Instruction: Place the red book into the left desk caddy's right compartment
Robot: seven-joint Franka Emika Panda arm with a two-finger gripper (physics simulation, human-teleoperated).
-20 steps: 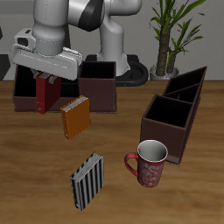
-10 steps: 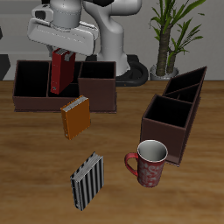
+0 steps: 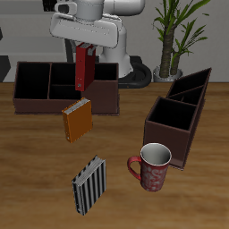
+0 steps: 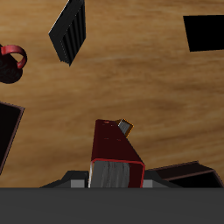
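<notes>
My gripper point(image 3: 87, 45) is shut on the red book point(image 3: 86, 68) and holds it upright in the air above the caddy that is set square to the table edge. The wrist view shows the gripper point(image 4: 114, 182) with the red book point(image 4: 118, 153) hanging over the wood. The left desk caddy point(image 3: 198, 97) stands diagonally across the table from the gripper. Its right compartment point(image 3: 170, 121), the large square section, is open and faces the table's front. The gripper is well apart from that caddy.
The square-set caddy point(image 3: 63, 100) stands at the back below the gripper. An orange book point(image 3: 77, 120) lies in front of it. A striped book point(image 3: 89, 185) and a red mug point(image 3: 150, 166) lie nearer the front edge. A potted plant point(image 3: 173, 36) stands at the back.
The gripper has risen with the red book from in front of the square-set caddy and moved across above it toward the diagonal caddy's side.
</notes>
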